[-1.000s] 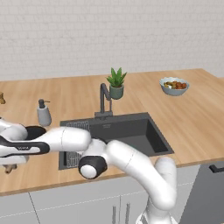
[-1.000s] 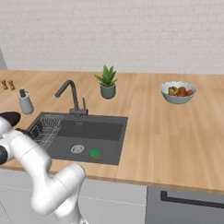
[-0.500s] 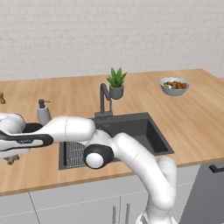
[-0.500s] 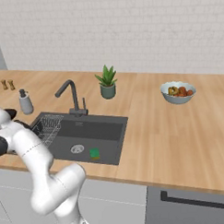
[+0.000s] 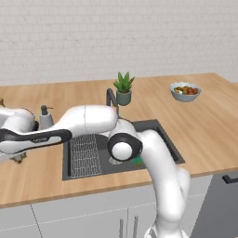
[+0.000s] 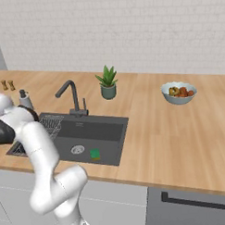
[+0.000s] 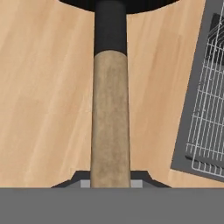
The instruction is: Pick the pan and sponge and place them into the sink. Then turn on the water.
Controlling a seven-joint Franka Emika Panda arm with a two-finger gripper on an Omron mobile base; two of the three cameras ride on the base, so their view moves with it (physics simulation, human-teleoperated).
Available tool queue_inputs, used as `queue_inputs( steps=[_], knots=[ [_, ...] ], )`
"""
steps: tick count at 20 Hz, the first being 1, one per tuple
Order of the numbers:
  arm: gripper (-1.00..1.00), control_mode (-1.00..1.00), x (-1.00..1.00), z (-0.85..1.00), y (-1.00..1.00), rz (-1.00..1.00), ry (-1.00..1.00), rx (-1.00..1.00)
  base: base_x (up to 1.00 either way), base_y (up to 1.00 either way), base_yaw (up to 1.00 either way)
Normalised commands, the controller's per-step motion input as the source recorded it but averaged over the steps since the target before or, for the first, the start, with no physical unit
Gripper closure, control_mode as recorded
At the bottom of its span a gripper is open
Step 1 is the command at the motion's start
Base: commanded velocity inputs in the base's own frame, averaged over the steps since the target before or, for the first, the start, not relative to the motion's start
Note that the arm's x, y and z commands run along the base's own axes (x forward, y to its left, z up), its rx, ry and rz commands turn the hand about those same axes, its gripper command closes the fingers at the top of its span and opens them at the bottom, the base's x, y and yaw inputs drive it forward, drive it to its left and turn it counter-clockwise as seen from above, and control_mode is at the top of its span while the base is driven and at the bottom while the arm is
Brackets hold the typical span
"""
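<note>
The pan bowl is cut off at top.

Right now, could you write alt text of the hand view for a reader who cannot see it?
The jaws are shut on the pan's long wooden handle, which runs straight up to the black pan at the top edge. A wooden counter lies beneath, and the sink's dark rim and wire rack show at the right.

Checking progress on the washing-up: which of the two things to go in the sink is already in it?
The green sponge lies on the sink floor. The pan is outside it, over the wooden counter.
</note>
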Motion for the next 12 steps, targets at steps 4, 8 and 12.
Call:
queue_inputs(
  steps=[4, 8, 12],
  knots=[
    [1.00, -1.00, -0.01, 0.36, -0.88, 0.28, -0.04, 0.26, 0.00, 0.00, 0.00],
    [1.00, -1.00, 0.00, 0.39, -0.88, 0.27, -0.05, 0.28, 0.00, 0.00, 0.00],
    [1.00, -1.00, 0.00, 0.40, -0.89, 0.22, -0.06, 0.29, 0.00, 0.00, 0.00]
  ],
)
